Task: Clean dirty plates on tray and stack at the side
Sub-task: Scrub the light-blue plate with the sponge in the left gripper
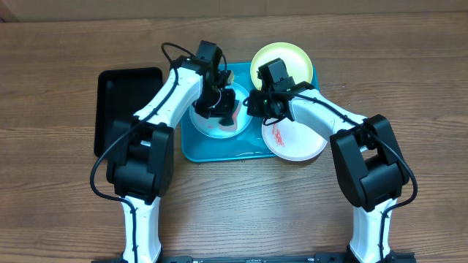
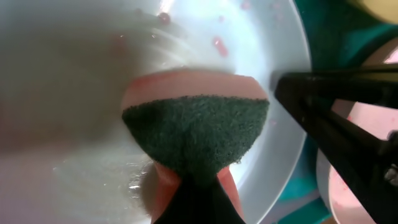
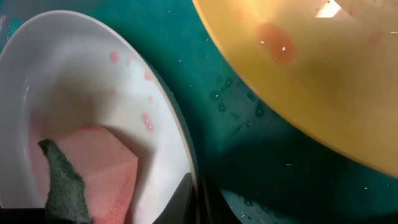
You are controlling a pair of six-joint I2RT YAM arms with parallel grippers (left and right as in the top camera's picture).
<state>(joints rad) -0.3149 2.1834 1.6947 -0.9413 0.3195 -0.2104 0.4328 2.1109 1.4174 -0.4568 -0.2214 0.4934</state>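
The overhead view is bright and sharp. The round yellow-green plastic plate (image 3: 311,74) shows white glare at 1 o'clock.

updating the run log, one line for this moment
left pincer: sponge on blue plate | right pincer: shut on blue plate rim | white plate: red smear

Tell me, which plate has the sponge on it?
The light blue plate, left on the tray, under the sponge; the yellow-green plate and white plate have none.
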